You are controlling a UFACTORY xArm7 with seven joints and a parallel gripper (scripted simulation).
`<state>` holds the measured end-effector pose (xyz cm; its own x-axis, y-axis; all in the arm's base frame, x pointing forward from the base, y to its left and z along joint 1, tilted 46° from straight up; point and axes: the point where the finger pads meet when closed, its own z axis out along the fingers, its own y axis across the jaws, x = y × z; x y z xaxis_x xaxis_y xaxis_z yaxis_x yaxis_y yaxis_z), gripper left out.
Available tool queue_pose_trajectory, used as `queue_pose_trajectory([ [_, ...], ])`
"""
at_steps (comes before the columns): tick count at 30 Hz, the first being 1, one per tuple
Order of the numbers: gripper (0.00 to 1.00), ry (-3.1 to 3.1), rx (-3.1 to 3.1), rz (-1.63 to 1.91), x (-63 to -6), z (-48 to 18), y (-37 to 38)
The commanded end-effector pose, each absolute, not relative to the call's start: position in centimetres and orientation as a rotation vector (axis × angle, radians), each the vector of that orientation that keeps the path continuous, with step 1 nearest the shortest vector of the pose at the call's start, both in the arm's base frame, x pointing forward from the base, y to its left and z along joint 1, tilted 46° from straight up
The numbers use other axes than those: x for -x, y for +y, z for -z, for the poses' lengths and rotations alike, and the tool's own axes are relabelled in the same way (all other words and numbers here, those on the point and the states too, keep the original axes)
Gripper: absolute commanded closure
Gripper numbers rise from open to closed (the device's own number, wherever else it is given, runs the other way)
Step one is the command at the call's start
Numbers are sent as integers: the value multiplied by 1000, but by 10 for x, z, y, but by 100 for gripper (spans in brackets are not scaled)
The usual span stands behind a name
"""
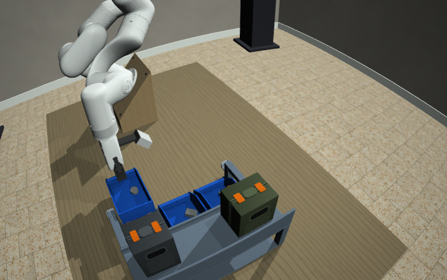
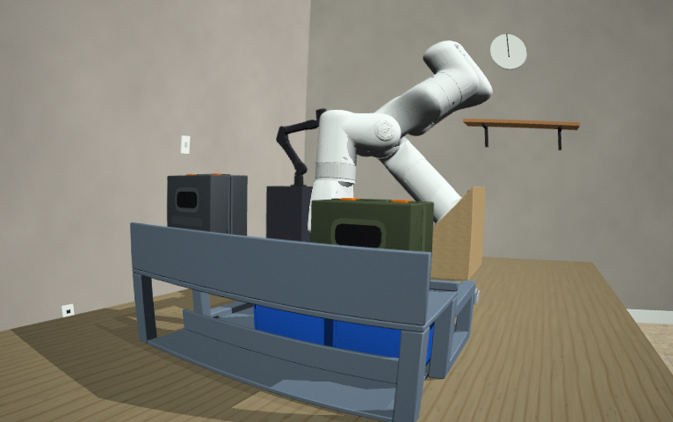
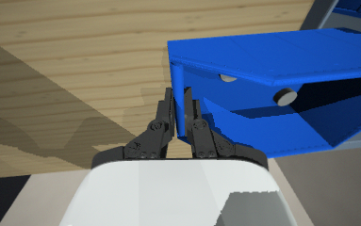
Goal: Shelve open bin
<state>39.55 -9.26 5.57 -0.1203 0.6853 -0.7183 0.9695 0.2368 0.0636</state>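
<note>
End effector (image 3: 181, 123) clamped on front wall of blue bin (image 1: 131, 199), w/ bin at shelf's (image 1: 197, 222) free left slot, prob. partway over lip; next: slide in level, then release.

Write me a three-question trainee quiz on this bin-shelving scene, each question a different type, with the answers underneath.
1. True or false: the pincer is shut on a wall of the blue bin.
2. Multiple choice: how many blue bins already sit in the shelf? A) one B) two C) three
3. Fill in: the case on top of the shelf, at the end far from the held bin, is ____ in colour.

Key
1. True. The fingers clamp a wall at the bin's corner.
2. B. The middle bin and the far bin stand beside it.
3. Green. The grey case stands at the other end.
</note>
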Motion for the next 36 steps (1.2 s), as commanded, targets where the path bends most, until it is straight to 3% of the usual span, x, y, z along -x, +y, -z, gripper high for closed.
queue_pose_trajectory([
  [1,100,1877,-1515,571,-396,-56,-91],
  [36,100,1874,-1570,660,-396,-56,-91],
])
